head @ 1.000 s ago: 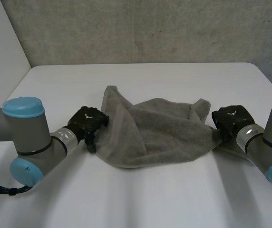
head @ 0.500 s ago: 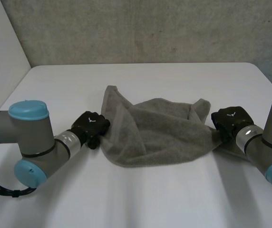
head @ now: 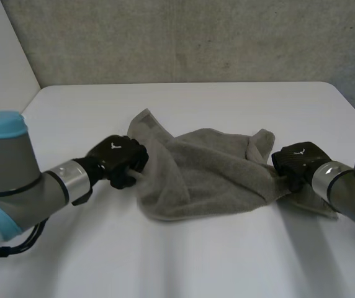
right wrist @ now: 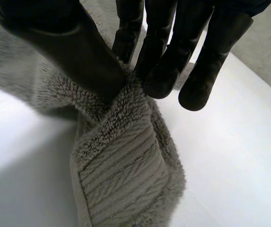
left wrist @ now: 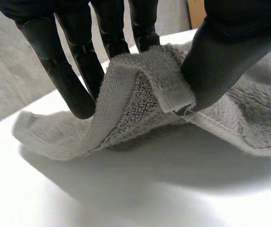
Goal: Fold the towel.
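Towel (head: 202, 174) is seen bunched near the middle of the worktop (head: 196, 261). Its centre rests on the surface and both ends are raised.

The left robot hand (head: 118, 160) is closed on the towel's left end. In its wrist view a fold of the hem (left wrist: 171, 97) is pinched between thumb (left wrist: 225, 61) and fingers (left wrist: 74, 80), so the cloth is lifted clear of the worktop in a small arch.

The right robot hand (head: 298, 162) is closed on the opposite end. There a tuft of pile is nipped between thumb (right wrist: 74, 52) and fingers (right wrist: 161, 75), and the ribbed border (right wrist: 121, 175) hangs beneath.

The two grips at opposite ends are judged to be placed so that the heap can be drawn apart and spread flat. No neat fold is shown yet, and the task is judged to be at an early stage. The hem is probably chosen on the left because a doubled edge gives firmer purchase than loose pile. On the right only a little cloth is held, so slipping under tension is judged possible.
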